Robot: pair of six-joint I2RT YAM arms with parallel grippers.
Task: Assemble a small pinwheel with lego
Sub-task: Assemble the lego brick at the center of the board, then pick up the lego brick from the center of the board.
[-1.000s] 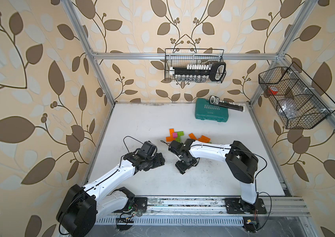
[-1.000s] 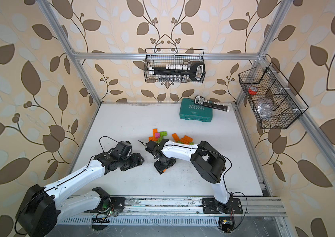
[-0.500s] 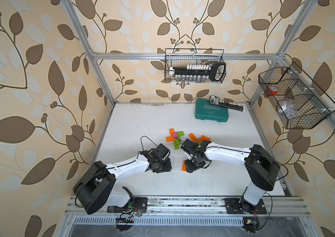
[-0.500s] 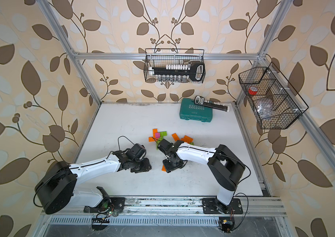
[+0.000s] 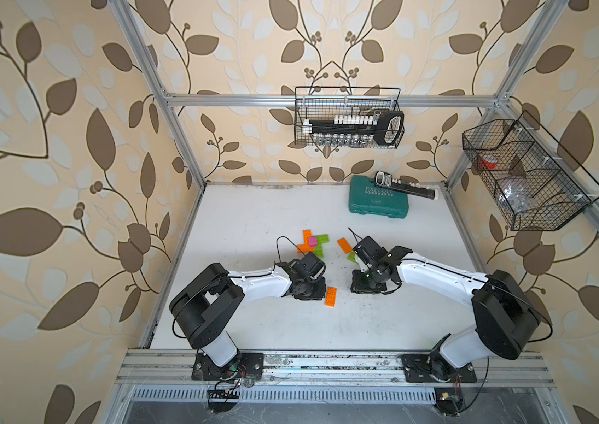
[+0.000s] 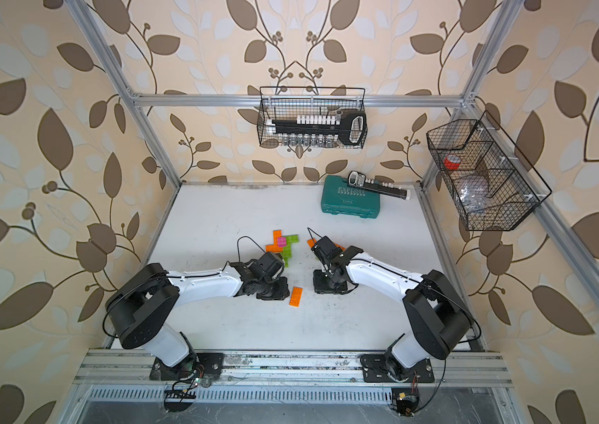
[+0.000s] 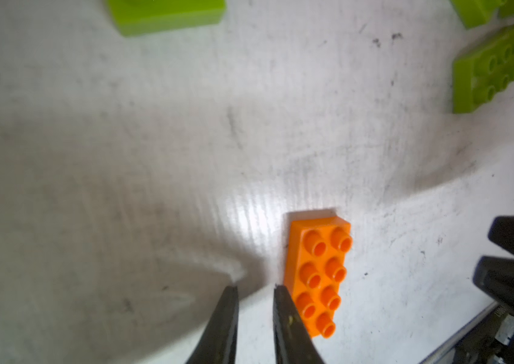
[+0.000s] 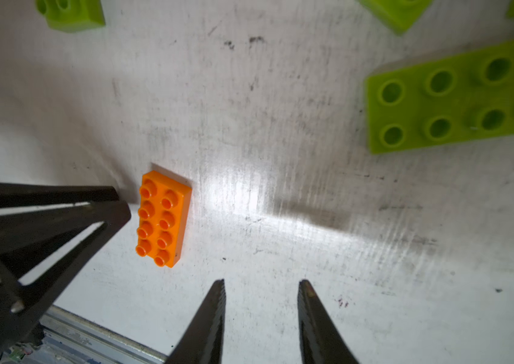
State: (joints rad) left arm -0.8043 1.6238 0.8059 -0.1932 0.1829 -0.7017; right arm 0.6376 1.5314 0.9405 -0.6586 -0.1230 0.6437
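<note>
Squarely between the two arms, flat on the white table with studs up: one loose orange brick, plain in both top views. Just beside it, low over the table, the left pincer, fingers nearly together with only a narrow slit between, gripping nothing. In the left wrist view, one finger right along the long side of that brick; touching or a hair apart, impossible to tell. On the brick's other side, near but apart from it, the right pincer, partly spread, bare table between its fingers, nothing held. Farther back on the table, a joined cluster of orange and lime-green bricks with a small pink brick on top at its middle. Close by the right arm's wrist, a second orange brick, lying loose. In the right wrist view, a lime-green brick with studs up, well apart from the pincer and cut off by the frame edge. Near the far wall, a teal case.
</note>
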